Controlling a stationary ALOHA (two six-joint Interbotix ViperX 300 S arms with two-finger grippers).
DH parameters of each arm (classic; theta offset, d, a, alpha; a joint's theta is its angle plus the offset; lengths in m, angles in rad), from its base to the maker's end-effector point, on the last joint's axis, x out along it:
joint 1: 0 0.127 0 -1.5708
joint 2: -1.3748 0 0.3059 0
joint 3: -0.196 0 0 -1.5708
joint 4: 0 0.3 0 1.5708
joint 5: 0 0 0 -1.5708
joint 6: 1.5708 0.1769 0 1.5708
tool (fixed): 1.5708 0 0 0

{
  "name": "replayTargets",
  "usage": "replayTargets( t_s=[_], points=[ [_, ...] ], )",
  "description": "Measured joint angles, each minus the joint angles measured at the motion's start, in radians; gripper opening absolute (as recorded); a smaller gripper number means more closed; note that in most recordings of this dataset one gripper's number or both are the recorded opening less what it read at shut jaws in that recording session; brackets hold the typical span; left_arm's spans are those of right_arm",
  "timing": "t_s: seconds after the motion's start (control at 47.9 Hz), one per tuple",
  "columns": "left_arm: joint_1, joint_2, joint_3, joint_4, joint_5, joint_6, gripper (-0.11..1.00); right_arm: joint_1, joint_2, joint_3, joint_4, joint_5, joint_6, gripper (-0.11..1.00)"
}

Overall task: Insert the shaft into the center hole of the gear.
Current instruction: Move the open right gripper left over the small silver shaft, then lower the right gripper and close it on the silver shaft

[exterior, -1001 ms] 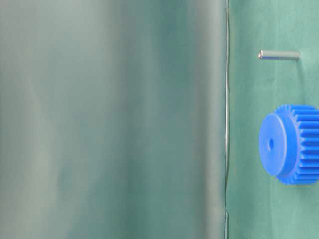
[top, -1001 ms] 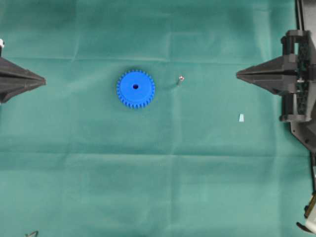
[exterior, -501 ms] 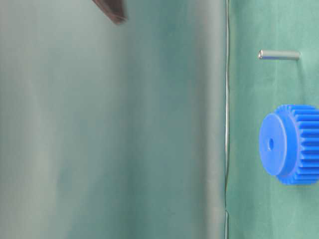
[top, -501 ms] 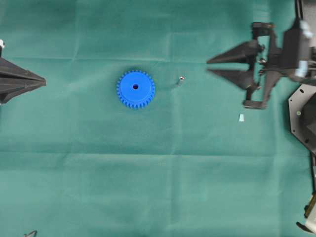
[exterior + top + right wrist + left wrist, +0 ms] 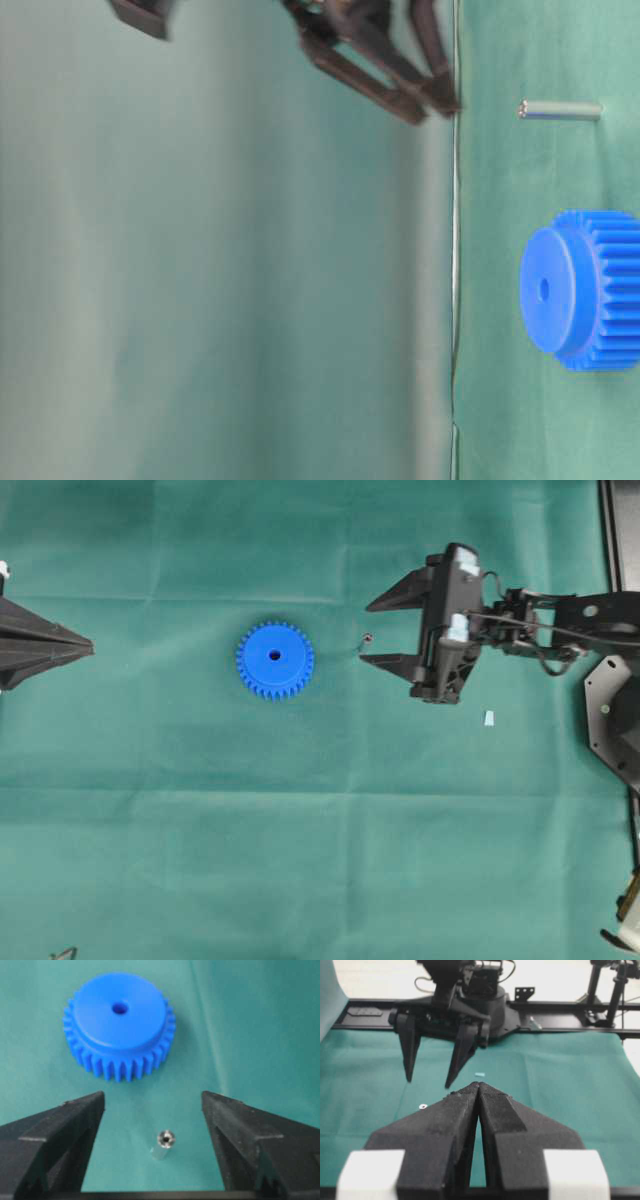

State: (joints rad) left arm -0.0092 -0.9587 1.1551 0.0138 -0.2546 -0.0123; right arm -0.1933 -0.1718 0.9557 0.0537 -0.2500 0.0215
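Right pincer (image 5: 153, 1105) agape above standing shaft (image 5: 163, 1144)

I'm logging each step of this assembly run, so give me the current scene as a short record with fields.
gear: bright blue plastic toothed wheel, flat on the green cloth
center hole: small dark round hole, empty
shaft: tiny silvery-grey metal pin, standing upright on the cloth beside the gear, untouched
right gripper: open, jaws above the shaft, not touching it
left gripper: shut, empty, at the cloth's edge
other: small pale scrap on the cloth
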Motion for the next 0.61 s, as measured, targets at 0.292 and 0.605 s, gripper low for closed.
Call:
replayTargets(
  t_s=[0.292, 0.605],
  points=[
    [-0.002, 0.0, 0.0, 0.0, 0.005, 0.002, 0.0, -0.017, 0.098, -0.002, 0.026, -0.026, 0.002, 0.83],
    [-0.002, 0.0, 0.0, 0.0, 0.008, -0.002, 0.0, -0.017, 0.141, -0.002, 0.034, -0.032, 0.002, 0.64]
  ],
)
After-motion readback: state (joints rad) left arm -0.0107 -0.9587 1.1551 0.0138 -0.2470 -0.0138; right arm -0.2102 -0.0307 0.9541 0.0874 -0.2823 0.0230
